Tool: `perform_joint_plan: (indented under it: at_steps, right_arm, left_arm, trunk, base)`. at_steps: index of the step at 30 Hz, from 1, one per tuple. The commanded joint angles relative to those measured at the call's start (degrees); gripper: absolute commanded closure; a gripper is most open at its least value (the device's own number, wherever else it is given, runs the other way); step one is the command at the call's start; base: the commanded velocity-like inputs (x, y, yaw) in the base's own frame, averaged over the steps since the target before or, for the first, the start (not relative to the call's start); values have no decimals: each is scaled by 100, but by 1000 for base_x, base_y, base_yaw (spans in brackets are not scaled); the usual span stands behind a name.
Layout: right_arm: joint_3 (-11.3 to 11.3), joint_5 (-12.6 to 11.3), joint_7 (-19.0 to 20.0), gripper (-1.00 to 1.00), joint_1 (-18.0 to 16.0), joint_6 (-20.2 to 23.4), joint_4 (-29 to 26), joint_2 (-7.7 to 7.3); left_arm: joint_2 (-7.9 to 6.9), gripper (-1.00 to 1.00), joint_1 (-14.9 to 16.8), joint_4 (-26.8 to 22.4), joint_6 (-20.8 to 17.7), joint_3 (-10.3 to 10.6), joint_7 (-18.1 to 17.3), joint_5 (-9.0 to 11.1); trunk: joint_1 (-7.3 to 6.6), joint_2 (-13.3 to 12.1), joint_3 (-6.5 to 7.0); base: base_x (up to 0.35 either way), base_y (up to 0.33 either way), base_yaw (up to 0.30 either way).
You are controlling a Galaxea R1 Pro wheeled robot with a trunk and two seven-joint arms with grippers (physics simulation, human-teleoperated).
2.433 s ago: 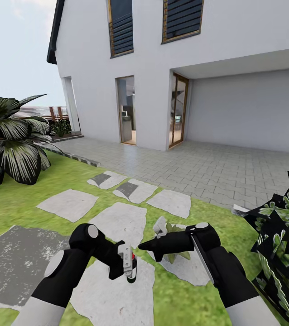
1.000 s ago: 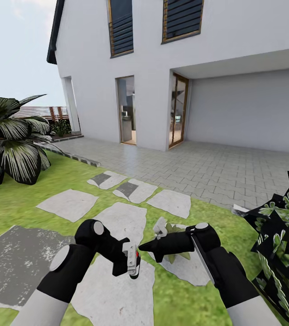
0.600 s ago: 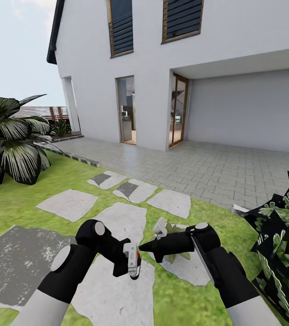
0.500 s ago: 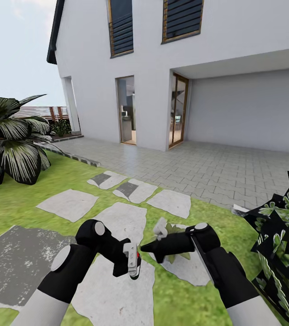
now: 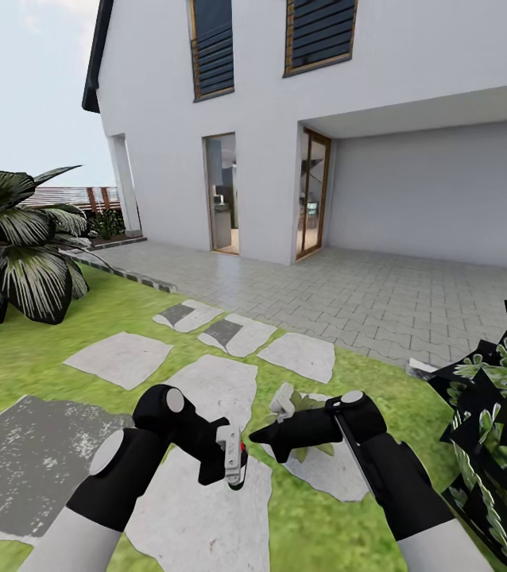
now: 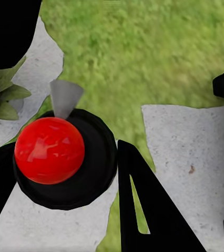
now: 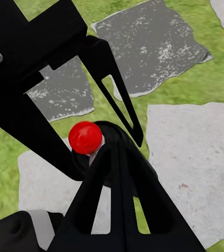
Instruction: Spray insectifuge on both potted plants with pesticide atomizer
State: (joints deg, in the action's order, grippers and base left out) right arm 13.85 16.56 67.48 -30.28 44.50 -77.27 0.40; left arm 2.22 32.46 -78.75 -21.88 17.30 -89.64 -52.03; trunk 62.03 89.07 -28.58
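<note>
In the head view my left gripper (image 5: 220, 465) is shut on the pesticide atomizer (image 5: 227, 454), a small black sprayer with a red ball (image 5: 242, 449) on its side. The left wrist view renders the atomizer (image 6: 85, 173) dark, with the red ball (image 6: 49, 150) on top. My right gripper (image 5: 255, 434) is shut with nothing in it, its tip a short gap from the ball. The right wrist view shows that red ball (image 7: 85, 137) just past my right gripper (image 7: 114, 152). One potted plant (image 5: 311, 405), a low green rosette, lies behind the right gripper, and the potted plant (image 6: 1, 97) also appears in the left wrist view.
Grey stepping stones (image 5: 206, 389) and a large darker slab (image 5: 31, 461) lie in the lawn. A big palm (image 5: 15, 262) stands left, a dark leafy bush (image 5: 500, 413) right. A pale grey piece (image 5: 282, 400) shows just above my right gripper. The paved terrace (image 5: 365, 294) and house lie ahead.
My left arm carried the atomizer a little to the right, toward the right gripper, then held still. In the last half second the right gripper's tip drew back slightly to the right.
</note>
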Motion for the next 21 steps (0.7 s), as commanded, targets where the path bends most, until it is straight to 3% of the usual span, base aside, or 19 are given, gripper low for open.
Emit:
perform_joint_plan:
  at_steps: [1,6,11,21]
  right_arm:
    - [-5,49,46,100,-5,33,-7,7]
    - [-5,49,46,100,-5,33,-3,35]
    - [-5,49,46,100,-5,33,-2,52]
    - [-3,49,49,100,-5,33,1,47]
  left_arm:
    - [2,100,10,-5,-61,1,-37,-35]
    - [8,100,63,-2,-62,1,-37,-35]
    - [114,100,116,0,-62,1,-37,-35]
    - [132,100,120,3,-62,3,-37,-37]
  trunk:
    - [0,4,-7]
    - [0,4,-7]
    - [0,4,-7]
    - [0,4,-7]
  base:
    - [0,0,0]
    - [0,0,0]
    - [0,0,0]
    - [0,0,0]
